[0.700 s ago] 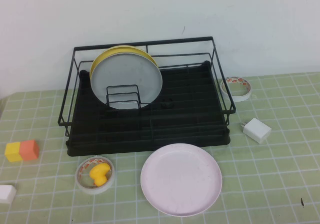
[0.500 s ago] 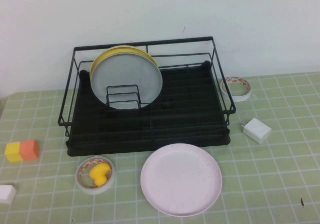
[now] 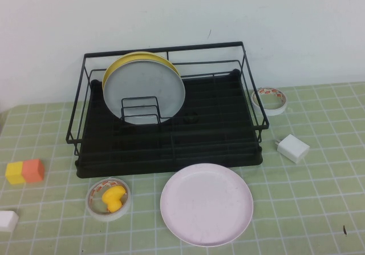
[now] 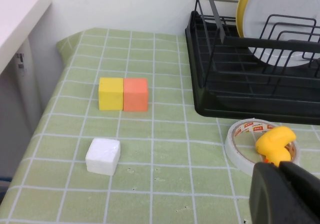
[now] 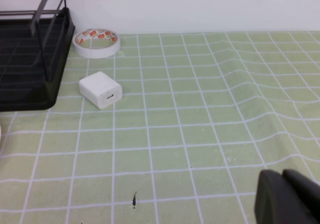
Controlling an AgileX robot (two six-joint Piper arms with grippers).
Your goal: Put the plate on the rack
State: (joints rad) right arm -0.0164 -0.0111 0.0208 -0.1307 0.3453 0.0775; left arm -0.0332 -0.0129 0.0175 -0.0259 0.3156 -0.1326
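Two plates, one grey (image 3: pixel 144 89) and one yellow (image 3: pixel 141 58), stand upright in the rack (image 3: pixel 171 146). The pink plate (image 3: pixel 206 204) lies flat on the green checked cloth (image 3: pixel 308 209), just in front of the rack. Neither arm appears in the high view. The left gripper (image 4: pixel 287 191) hangs near a tape roll (image 4: pixel 245 144) holding a yellow toy (image 4: pixel 274 143); the right gripper (image 5: pixel 287 196) is over bare cloth. Both are fully shut; neither holds anything visible.
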